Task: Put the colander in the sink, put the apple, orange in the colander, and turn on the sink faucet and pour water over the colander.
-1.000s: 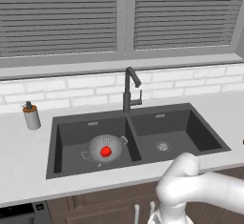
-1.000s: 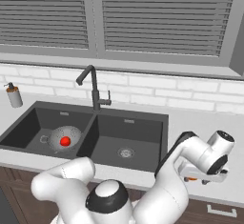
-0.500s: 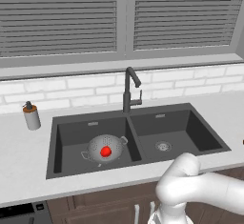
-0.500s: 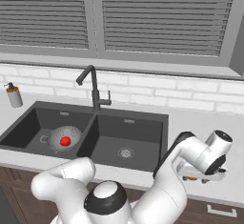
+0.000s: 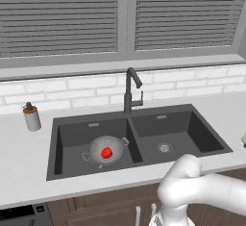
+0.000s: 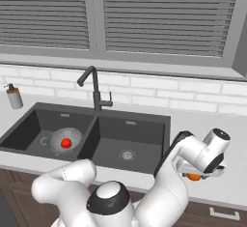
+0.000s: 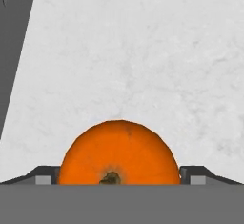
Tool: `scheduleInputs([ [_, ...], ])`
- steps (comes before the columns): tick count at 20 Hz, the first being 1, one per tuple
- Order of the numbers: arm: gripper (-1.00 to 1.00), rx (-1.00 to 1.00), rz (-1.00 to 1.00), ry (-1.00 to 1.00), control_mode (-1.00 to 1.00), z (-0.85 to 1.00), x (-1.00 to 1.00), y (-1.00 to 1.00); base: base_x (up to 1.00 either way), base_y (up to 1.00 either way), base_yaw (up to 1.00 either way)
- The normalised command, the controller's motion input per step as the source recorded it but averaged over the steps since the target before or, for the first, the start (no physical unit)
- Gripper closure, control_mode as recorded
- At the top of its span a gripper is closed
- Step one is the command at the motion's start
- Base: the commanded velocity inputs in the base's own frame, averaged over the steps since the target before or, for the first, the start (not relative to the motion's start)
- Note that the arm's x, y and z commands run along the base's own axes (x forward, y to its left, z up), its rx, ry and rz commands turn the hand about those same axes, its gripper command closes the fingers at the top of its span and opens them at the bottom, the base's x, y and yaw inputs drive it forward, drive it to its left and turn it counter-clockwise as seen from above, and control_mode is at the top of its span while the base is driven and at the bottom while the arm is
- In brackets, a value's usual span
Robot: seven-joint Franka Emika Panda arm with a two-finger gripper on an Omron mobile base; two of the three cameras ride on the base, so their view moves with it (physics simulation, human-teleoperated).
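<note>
my gripper (image 7: 119,180): jaws wide apart, either side of the orange (image 7: 119,152) | orange on counter (image 7: 143,51) | apple (image 5: 106,152) in colander (image 5: 96,148)

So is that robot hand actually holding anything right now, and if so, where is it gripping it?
Nothing is gripped yet. The gripper stands open around the orange on the counter, one fingertip on each side of its widest part, not closed on it.

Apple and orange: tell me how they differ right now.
The apple is glossy red; the orange is orange. The apple sits in the colander in the sink's left basin; the orange lies on the counter right of the sink, between the open gripper's fingertips. Both are small and round.
</note>
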Motion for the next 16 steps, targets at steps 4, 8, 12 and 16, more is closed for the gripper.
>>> scheduleInputs([
  [4, -1.0, 0.0, 0.0, 0.0, -1.0, -0.25, 0.03, 0.0, 0.0, 0.0, 0.0],
  [8, 1.0, 0.0, 0.0, 0.0, -1.0, -0.29, 0.0, 0.04, 0.0, 0.0, 0.0],
  [12, 1.0, 0.0, 0.0, 0.0, -1.0, -0.08, -0.04, 0.04, 0.0, 0.0, 0.0],
  [16, 1.0, 0.0, 0.0, -0.04, -1.0, 0.43, -0.29, 0.29, 0.0, 0.0, 0.0],
])
